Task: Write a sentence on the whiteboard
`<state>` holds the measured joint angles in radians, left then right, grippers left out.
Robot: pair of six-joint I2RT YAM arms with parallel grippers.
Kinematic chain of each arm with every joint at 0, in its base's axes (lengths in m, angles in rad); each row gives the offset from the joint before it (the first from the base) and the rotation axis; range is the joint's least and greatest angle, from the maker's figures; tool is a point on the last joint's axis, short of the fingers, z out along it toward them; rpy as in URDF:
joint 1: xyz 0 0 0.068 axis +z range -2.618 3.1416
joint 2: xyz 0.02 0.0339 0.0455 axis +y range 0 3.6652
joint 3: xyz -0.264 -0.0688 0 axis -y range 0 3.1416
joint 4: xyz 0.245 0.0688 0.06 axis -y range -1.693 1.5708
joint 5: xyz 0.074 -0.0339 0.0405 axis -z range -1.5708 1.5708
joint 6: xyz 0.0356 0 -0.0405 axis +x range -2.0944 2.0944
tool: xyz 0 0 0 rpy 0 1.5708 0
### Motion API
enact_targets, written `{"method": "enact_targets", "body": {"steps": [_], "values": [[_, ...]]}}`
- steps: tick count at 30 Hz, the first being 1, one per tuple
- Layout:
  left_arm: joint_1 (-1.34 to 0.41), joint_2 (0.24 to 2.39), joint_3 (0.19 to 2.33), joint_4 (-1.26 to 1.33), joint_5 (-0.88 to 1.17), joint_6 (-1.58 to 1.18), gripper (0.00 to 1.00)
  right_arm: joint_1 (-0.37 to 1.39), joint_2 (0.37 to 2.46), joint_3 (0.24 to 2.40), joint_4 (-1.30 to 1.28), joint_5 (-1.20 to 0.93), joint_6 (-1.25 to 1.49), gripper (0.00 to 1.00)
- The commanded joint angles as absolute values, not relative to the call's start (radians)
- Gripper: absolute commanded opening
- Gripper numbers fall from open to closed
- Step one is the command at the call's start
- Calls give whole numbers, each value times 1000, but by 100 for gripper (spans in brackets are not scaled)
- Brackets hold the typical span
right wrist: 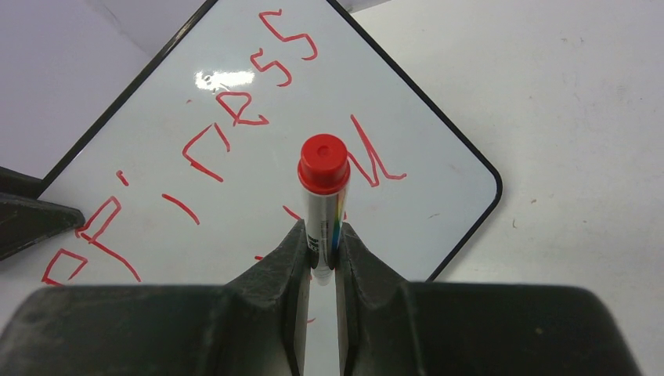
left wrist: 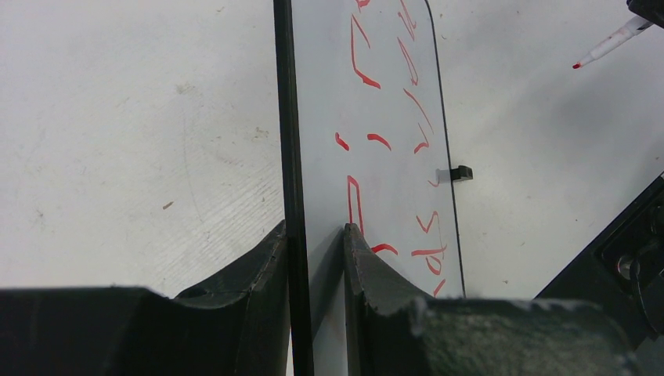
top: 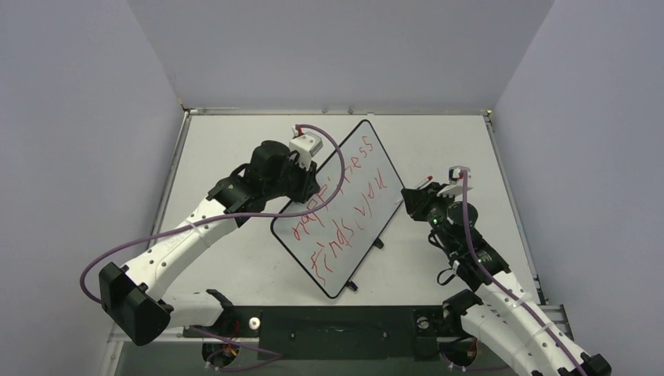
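Note:
The whiteboard is held up slantwise mid-table, with the red sentence in two rough lines on it. My left gripper is shut on the board's left rim. In the left wrist view its fingers pinch the black edge, and the whiteboard with red strokes runs away from them. My right gripper sits just off the board's right edge, shut on a red marker. The right wrist view has the marker clamped in the gripper above the whiteboard and its lettering.
Two small black clips stick out from the board's lower right edge; one clip shows in the left wrist view. The marker's tip hangs over bare tabletop. Grey walls enclose the table on three sides.

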<state>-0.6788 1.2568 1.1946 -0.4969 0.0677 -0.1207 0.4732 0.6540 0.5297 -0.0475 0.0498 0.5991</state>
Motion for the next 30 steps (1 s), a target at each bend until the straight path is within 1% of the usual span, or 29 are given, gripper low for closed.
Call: {"method": "enact_targets", "body": {"steps": [1,8,14,19,21,22,23,24,25,27,30], "values": [[-669,1279,1211,-515,-55,-22,20,484,639,527,-41,68,616,0],[-663,1339,1236,-547,-46,-37,23,485,633,528,-42,62,618,0],[-662,1349,1236,-556,-58,-36,35,486,627,525,-49,63,614,0],[-663,1339,1234,-559,-78,-32,37,486,624,523,-50,65,614,0],[-664,1334,1231,-563,-87,-31,33,486,623,526,-55,68,612,0],[-668,1334,1230,-566,-92,-31,26,486,619,527,-56,68,611,0],[-674,1334,1234,-576,-108,-29,22,486,618,529,-60,70,611,0],[-685,1335,1238,-580,-118,-27,15,486,612,530,-61,71,612,0],[-692,1336,1241,-587,-136,-23,12,486,608,532,-66,73,611,0],[-711,1341,1252,-607,-162,-19,2,486,594,529,-72,78,613,0],[-738,1346,1267,-635,-201,-14,0,486,566,523,-87,85,615,0]]}}
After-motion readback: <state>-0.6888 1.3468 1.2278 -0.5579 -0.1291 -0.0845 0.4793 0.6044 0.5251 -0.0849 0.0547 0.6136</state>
